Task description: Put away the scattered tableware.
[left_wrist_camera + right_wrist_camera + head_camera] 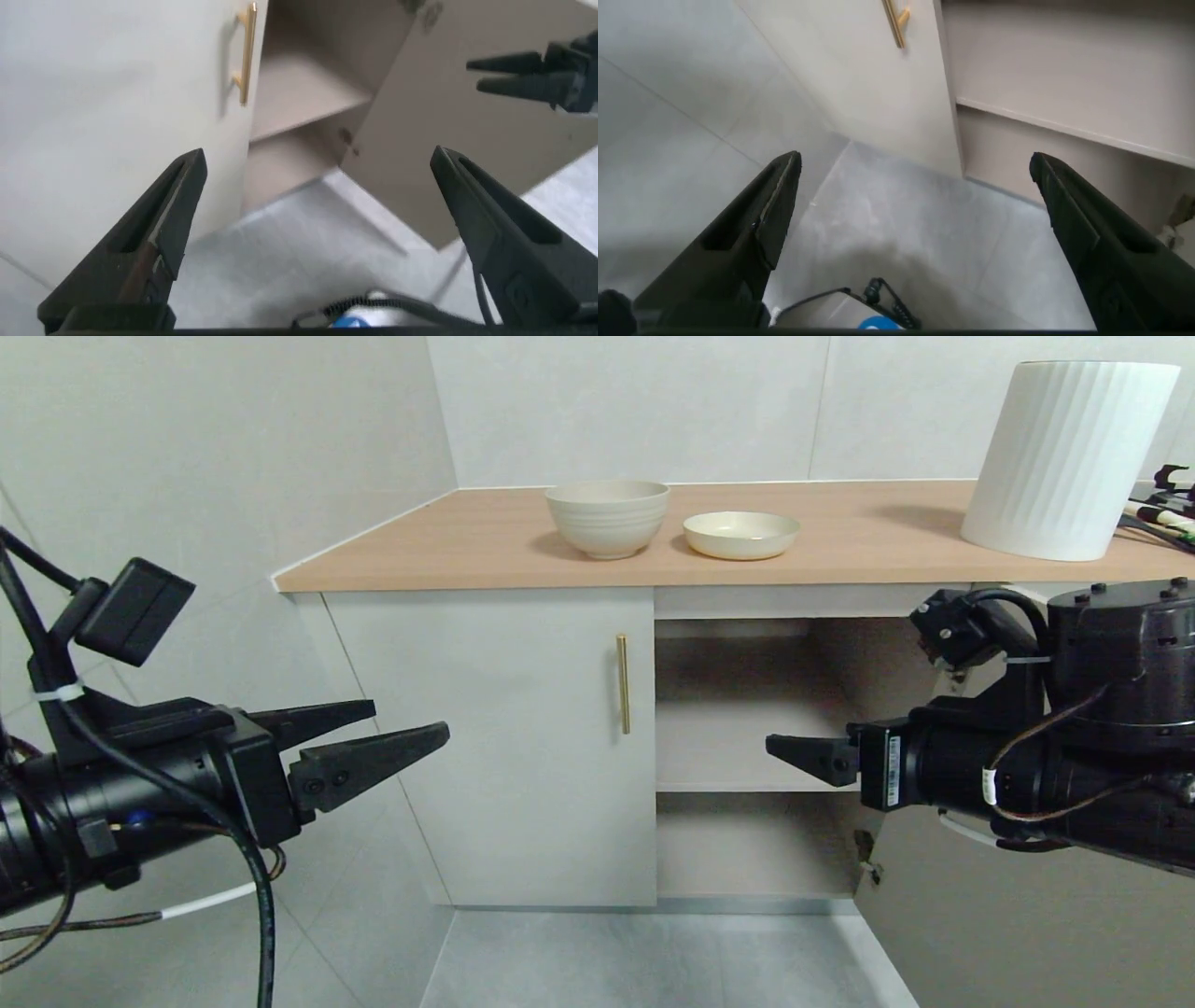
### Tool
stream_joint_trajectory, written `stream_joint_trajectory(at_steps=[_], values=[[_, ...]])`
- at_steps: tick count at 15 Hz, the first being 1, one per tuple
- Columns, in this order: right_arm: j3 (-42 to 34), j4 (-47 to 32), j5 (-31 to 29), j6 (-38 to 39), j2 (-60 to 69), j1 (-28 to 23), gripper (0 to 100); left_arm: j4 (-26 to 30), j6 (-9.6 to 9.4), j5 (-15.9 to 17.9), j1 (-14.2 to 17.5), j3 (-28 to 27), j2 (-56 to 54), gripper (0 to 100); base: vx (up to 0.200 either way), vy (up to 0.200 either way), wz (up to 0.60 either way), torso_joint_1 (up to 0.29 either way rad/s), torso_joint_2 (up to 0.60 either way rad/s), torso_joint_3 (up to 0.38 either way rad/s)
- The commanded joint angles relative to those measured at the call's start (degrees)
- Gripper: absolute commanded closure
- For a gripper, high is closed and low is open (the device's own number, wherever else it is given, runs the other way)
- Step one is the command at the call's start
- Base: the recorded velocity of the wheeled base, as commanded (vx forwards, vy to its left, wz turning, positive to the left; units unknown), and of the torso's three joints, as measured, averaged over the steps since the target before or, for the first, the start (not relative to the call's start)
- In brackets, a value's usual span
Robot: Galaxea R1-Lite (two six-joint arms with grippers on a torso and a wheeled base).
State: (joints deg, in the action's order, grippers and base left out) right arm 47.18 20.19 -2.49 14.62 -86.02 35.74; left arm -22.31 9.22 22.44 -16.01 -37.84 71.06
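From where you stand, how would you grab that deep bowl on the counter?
Probably by the rim of the bowl, coming down from above on its left side, one jaw inside, one outside. It stands upright, mouth open, and the shallow dish sits close on its right.

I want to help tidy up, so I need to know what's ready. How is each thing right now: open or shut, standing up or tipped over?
bowl: upright on the counter
shallow dish: upright on the counter, nothing in it
left cabinet door: shut
right cabinet door: swung open
white ribbed container: upright
left gripper: open, holding nothing
right gripper: open, holding nothing
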Motion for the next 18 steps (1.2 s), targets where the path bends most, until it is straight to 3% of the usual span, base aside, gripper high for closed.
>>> stream_joint_trajectory(at_steps=[1, 4, 18], values=[[0.81, -0.76, -0.15, 0.76, 1.11, 0.03, 0, -0.54, 0.01, -0.03, 0.1, -0.04, 1.54, 0, 0.0, 0.0, 0.0, 0.0, 0.0, 0.0], [2.83, -5.86, -0.41, 2.52, 1.47, 0.03, 0, -0.54, -0.08, -0.47, 0.19, -0.13, 1.28, 0, 0.067, 0.0, 0.0, 0.002, 0.0, 0.001], [0.28, -5.6, 0.2, 2.17, 1.64, 0.12, 0, -0.54, -0.08, -0.91, 0.27, 0.05, 0.57, 0, 0.186, 0.0, 0.0, 0.004, 0.0, 0.003]])
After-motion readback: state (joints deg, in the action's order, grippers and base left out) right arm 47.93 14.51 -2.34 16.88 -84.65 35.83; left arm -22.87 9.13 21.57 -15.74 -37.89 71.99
